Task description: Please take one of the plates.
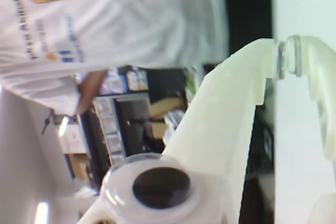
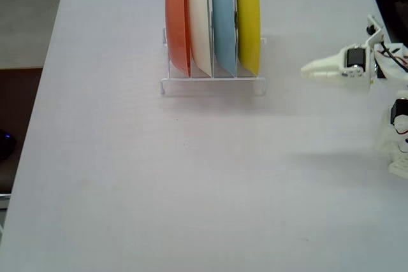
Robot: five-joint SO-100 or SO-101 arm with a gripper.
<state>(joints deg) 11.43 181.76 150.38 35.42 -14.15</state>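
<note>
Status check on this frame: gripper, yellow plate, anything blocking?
Gripper empty, right of the rack, jaw state unclear. Yellow plate upright in rightmost slot, untouched. Bare table between them.

Glossy yellow plastic on the plate (image 2: 248,20); thin white wire for the rack (image 2: 213,84). Smooth, matt pale-grey finish across the surface (image 2: 191,183). Cream-white moulded plastic, faintly shiny, on the tool (image 2: 310,67).

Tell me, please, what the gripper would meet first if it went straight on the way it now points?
Probably the yellow plate: the gripper points left in the fixed view, toward the plate's lower edge, though height is unclear.
</note>
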